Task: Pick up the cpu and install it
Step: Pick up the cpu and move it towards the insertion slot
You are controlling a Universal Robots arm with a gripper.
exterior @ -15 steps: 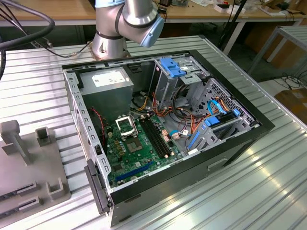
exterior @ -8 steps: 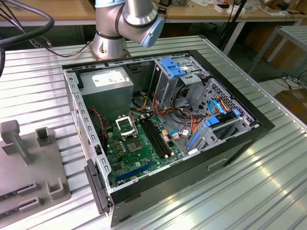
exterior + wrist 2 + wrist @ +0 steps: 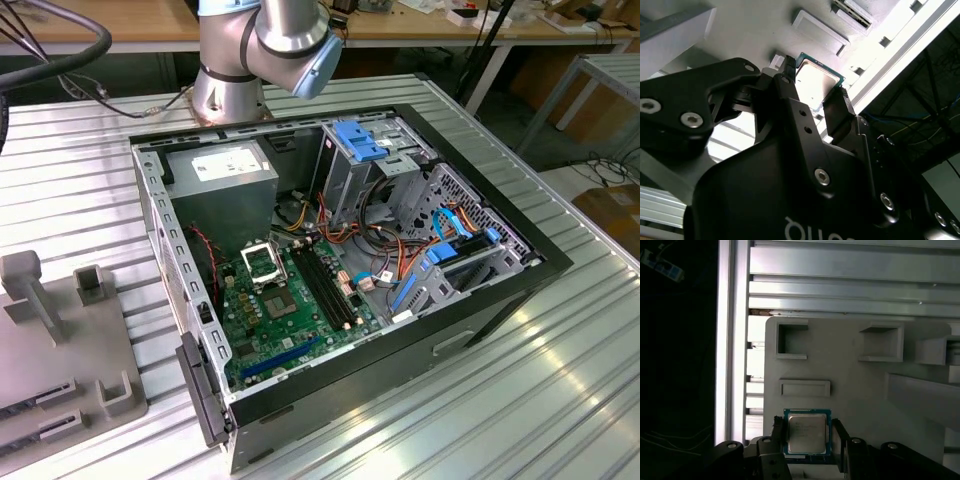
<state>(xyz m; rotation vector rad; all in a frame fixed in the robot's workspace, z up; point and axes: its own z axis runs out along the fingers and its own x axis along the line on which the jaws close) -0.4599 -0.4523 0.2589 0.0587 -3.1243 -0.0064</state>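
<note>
1. The cpu [image 3: 807, 432] is over the grey fixture plate [image 3: 855, 390], close to one of the plate's edges and just beside a shallow rectangular recess [image 3: 805, 388]. Its pale face is turned toward the first wrist camera.
2. The gripper [image 3: 808, 436] straddles it. Both wrist views show one of the fingers [image 3: 839, 440] on each of two opposite edges of the chip, with no gap visible. My read is that it's clamped on the cpu.
3. The second wrist view agrees: the cpu [image 3: 814, 85] sits right at the tips of the gripper [image 3: 816, 80], square between them.
4. I cannot tell whether the chip is lifted clear of the plate or resting on it.
5. Progress: the grasp looks made, so the pick is at or near done. The install is not done.
6. In the exterior view the socket [image 3: 262, 263] on the motherboard [image 3: 300, 300] shows a dark, unfilled square inside its silver frame.
7. The open PC case [image 3: 480, 290] sits mid-table on the slatted table [image 3: 560, 400], and the fixture plate [image 3: 60, 340] is at the table's edge on the exterior view's left, well apart from the socket.
</note>
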